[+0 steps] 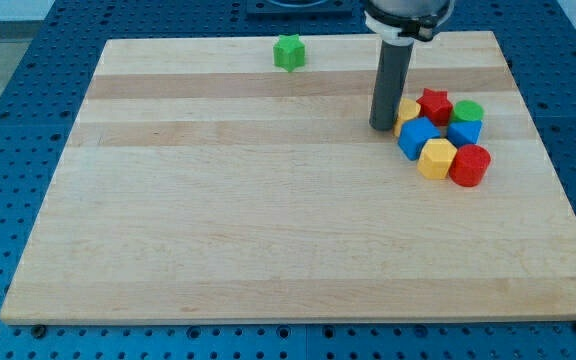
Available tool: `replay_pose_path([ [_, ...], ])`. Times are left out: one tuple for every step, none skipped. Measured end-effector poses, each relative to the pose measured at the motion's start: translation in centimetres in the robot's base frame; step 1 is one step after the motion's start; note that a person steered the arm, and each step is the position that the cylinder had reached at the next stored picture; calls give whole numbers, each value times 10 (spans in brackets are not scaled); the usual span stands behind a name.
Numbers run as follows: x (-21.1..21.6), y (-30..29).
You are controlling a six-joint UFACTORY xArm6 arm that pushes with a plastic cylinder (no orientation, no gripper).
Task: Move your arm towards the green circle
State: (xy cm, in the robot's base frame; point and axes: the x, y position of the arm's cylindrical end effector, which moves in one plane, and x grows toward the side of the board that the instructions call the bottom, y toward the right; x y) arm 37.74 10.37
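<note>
The green circle (pixel 468 110) lies at the right end of a cluster of blocks at the view's right. My tip (pixel 382 127) rests on the board at the cluster's left edge, touching or almost touching a yellow block (pixel 407 110). The red star (pixel 434 104) sits between that yellow block and the green circle. A blue block (pixel 465 130) lies just below the green circle. A second blue block (pixel 417 137), a yellow hexagon (pixel 436 158) and a red cylinder (pixel 469 165) form the cluster's lower part.
A green star (pixel 289 53) sits alone near the view's top centre of the wooden board (pixel 218 230). The board lies on a blue perforated table (pixel 8 150).
</note>
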Motion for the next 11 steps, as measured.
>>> replay_pose_path([
  [0, 0],
  [-1, -8],
  [-8, -37],
  [-18, -47],
  [-53, -47],
  [-83, -37],
  [-90, -1],
  [-90, 47],
  [-90, 89],
  [-89, 131],
  [-72, 157],
])
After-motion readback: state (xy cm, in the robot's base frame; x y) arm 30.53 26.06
